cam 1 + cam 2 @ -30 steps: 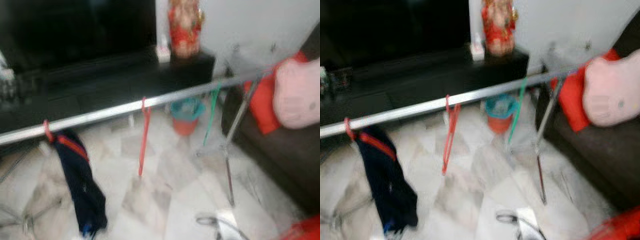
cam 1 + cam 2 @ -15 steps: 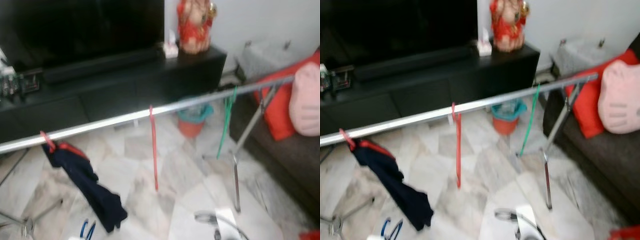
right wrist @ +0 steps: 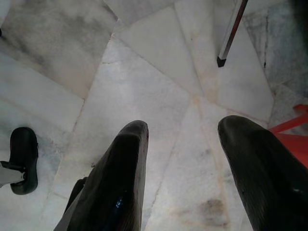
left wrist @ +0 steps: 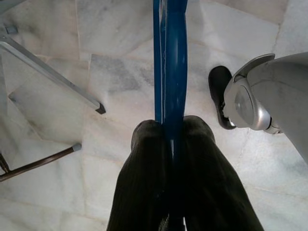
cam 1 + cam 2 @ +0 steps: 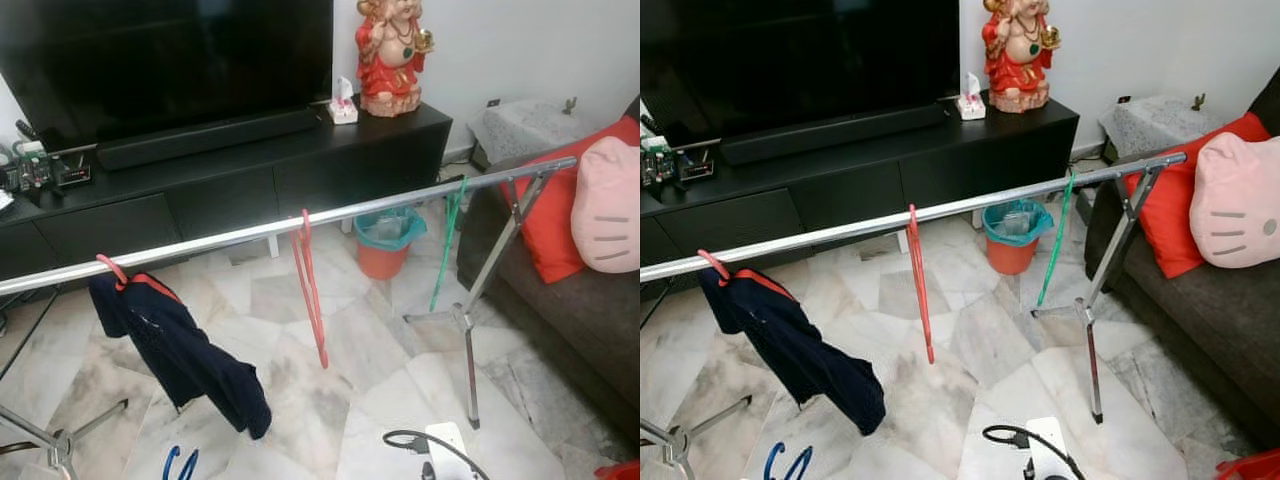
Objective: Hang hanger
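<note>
In left tool (image 4: pixel 172 132), blue hanger (image 4: pixel 169 57)

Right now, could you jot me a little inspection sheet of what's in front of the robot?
Surface: marble floor.
Job's things: blue hanger pinched in the left hand; chrome clothes rail carries a red hanger, a green hanger and a navy garment.
Clutter: orange bin.
Hands: left shut on the hanger; right hand open, holding nothing.
Cables: black cable on the robot's right hand.
Surroundings: television, black cabinet, red statue, sofa with cushions.
</note>
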`<state>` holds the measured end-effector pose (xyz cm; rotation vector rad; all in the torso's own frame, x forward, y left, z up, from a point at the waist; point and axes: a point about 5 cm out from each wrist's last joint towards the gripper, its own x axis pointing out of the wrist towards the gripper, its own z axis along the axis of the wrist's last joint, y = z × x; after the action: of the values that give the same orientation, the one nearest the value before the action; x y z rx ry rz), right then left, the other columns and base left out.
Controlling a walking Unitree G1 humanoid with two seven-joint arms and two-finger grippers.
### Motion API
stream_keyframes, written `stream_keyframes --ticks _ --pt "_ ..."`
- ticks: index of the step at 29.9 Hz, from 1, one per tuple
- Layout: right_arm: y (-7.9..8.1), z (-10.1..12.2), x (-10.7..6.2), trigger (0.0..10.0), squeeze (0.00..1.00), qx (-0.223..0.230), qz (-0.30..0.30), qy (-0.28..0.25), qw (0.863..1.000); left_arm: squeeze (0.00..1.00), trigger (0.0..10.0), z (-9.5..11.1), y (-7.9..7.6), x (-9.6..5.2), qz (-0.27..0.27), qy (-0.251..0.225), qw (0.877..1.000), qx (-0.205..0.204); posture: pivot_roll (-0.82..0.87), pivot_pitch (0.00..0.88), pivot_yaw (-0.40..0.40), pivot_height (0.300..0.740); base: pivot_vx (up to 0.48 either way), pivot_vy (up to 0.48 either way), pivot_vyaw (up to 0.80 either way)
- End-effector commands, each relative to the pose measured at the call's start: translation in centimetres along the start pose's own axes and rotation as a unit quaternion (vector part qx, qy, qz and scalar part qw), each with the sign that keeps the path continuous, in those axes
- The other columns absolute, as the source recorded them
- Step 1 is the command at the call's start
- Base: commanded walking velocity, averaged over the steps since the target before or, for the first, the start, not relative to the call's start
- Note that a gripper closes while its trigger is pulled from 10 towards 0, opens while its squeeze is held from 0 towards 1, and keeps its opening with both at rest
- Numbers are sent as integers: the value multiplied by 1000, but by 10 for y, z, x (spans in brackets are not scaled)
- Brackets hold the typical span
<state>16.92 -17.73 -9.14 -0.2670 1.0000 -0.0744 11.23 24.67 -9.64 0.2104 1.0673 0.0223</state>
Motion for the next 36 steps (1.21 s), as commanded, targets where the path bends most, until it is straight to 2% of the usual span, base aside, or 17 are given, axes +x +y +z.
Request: stream_keyframes --ticks 1,20,24,36 --pt "0 2 0 10000 0 4 -1 -2 1000 0 10000 -1 3 -1 5 0 1000 11 24 0 24 740 0 -251 0" --pt "-2 -4 0 10000 0 -11 5 6 1000 0 10000 -2 2 -1 9 3 1000 9 21 0 20 740 0 -335 0" --pt "-2 -4 0 10000 0 -15 8 5 1000 0 10000 -2 2 -1 10 3 1000 8 20 0 19 740 0 -335 722" --pt "-2 -3 0 10000 0 -13 8 2 1000 0 10000 -2 1 0 12 3 1000 1 17 0 11 740 0 0 687"
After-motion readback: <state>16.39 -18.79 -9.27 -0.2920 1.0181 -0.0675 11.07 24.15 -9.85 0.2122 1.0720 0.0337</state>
